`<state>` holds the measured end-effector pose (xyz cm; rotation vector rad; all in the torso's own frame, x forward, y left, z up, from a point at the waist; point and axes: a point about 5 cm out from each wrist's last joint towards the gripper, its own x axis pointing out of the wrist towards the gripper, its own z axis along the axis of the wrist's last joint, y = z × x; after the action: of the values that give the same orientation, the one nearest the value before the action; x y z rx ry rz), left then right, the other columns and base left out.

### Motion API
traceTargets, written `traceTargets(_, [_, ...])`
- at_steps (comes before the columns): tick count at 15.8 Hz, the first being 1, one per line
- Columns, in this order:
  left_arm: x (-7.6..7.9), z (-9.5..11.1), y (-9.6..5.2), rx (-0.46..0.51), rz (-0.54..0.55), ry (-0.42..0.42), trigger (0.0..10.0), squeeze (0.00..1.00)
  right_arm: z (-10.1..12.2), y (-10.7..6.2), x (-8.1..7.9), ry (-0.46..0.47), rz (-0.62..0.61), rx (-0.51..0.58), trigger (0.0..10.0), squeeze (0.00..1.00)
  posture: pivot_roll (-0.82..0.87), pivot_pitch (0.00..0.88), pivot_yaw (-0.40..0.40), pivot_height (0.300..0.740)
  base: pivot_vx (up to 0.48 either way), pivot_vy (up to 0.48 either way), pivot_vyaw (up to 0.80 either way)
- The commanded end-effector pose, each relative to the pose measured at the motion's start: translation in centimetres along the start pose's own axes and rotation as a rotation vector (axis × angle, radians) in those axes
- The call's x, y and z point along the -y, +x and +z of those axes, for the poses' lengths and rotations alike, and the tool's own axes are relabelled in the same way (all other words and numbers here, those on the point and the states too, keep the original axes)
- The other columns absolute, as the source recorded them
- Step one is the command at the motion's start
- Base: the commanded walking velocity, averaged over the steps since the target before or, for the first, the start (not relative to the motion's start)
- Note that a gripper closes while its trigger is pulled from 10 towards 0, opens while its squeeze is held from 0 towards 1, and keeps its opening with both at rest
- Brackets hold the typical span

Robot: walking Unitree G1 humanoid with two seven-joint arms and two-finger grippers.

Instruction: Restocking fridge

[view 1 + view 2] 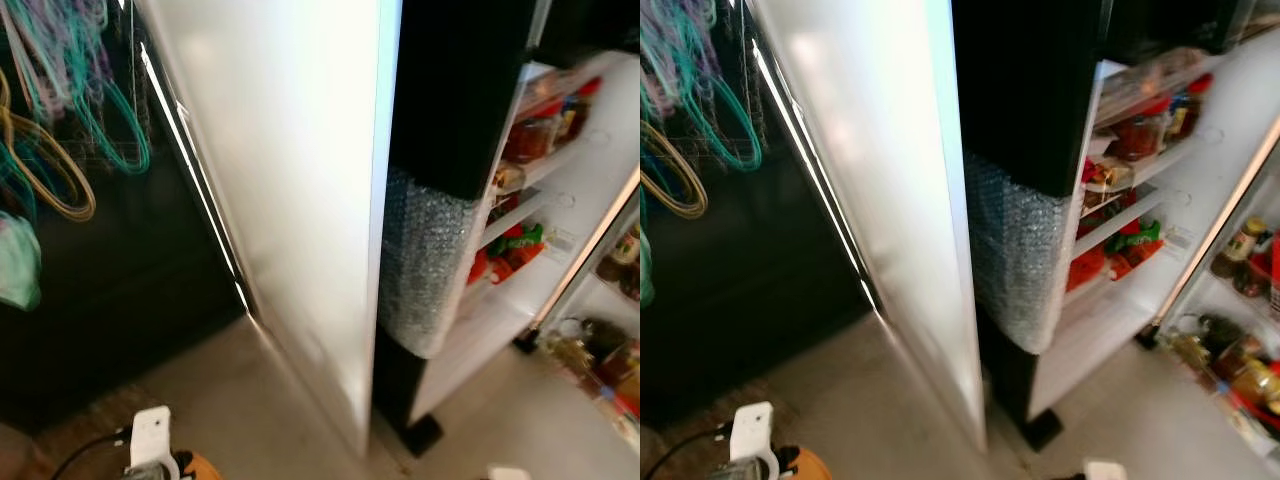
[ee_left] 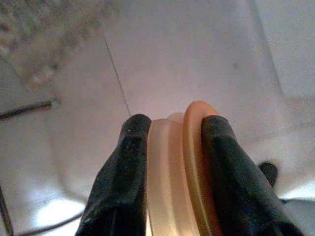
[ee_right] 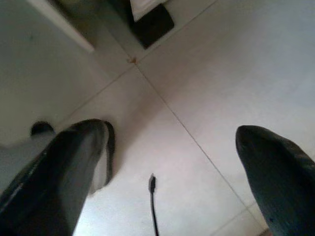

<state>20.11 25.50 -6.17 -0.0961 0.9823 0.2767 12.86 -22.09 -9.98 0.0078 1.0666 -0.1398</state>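
Pinched between the two black fingers (image 2: 130, 162) of the left gripper (image 2: 172, 162) is an orange-rimmed, pale round container (image 2: 174, 167), held low over the tiled floor (image 2: 197, 59); in the left eye view its orange edge (image 1: 195, 468) is glimpsed at the bottom, beside a white wrist part. What the container is exactly cannot be told. The right gripper (image 3: 177, 162) is seen spread wide and empty, pointed down at the floor, where a thin cable end (image 3: 152, 184) lies between its fingers.

The relation that matters: the open fridge (image 1: 590, 180) lies ahead and to the right of the loaded left gripper, on the far side of a white panel, which stands between the arm and the shelves. The fridge's inner shelves (image 1: 1130, 215), already holding red-lidded jars (image 1: 1140, 130) and red and green packets (image 1: 1130, 245), face away to the right. A strip of bubble wrap (image 1: 425, 260) is taped round the fridge's dark side. Bottles (image 1: 1245, 255) are seen on the open door's shelves at the far right. To the left, hangers (image 1: 60, 130) dangle against a dark cabinet.

A step or turn to the right is judged to be needed before the container can be brought round the panel; the empty right gripper is the nearer to the shelves.
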Motion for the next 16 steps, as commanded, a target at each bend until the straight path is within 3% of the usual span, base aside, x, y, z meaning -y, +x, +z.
traceTargets(1, [-0.05, 0.18, 0.01, -0.007, 0.000, 0.009, 10.0, 0.00, -0.34, -0.07, 0.12, -0.008, -0.003, -0.011, 10.0, 0.00, -0.16, 0.000, 0.074, 0.740, 0.000, -0.405, 0.00])
traceTargets(5, [-0.07, 0.38, 0.01, -0.006, 0.003, 0.001, 10.0, 0.00, 0.00, 0.01, -0.10, -0.028, 0.010, -0.002, 10.0, 0.00, -0.16, 0.000, 0.076, 0.740, 0.000, -0.403, 0.00])
traceTargets(11, [-0.04, 0.51, 0.02, -0.003, 0.004, -0.004, 10.0, 0.00, 0.23, 0.04, -0.02, 0.017, 0.005, 0.007, 10.0, 0.00, -0.16, 0.000, 0.082, 0.740, 0.000, -0.402, 0.00])
traceTargets(16, [0.03, 0.72, 0.03, 0.002, 0.005, -0.012, 10.0, 0.00, 0.28, 0.08, -0.23, -0.012, 0.010, 0.000, 10.0, 0.00, -0.15, 0.000, 0.083, 0.740, 0.000, -0.404, 0.00])
